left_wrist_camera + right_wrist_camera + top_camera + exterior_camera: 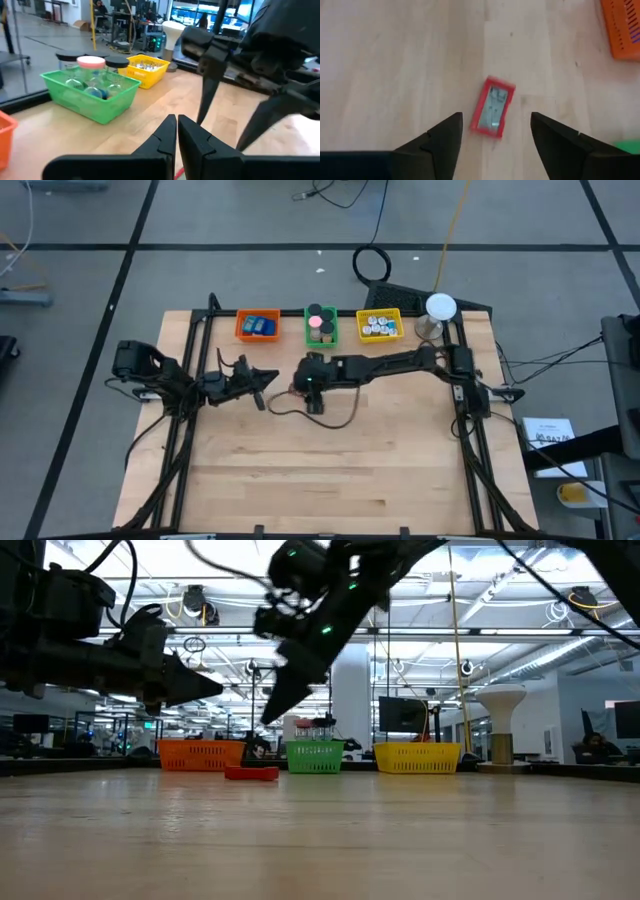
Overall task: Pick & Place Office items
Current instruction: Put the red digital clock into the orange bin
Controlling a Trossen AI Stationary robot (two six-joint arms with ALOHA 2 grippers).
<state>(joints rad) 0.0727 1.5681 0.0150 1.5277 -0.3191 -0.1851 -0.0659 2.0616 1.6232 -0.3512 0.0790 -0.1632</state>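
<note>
A small red-framed rectangular office item (493,107) with a grey face lies flat on the wooden table, also seen in the low view (252,773) in front of the bins. My right gripper (495,131) hangs open above it, slanting down, one finger to each side and clear of it (275,705). My left gripper (176,131) is shut and points level over the table's left part (266,380), holding nothing. More office items fill the orange bin (258,326), the green bin (321,326) and the yellow bin (379,326).
The three bins stand in a row along the table's far edge. A white-domed metal stand (438,310) is at the far right corner. A dark cable (330,418) trails under the right arm. Bare wood stretches toward the near edge.
</note>
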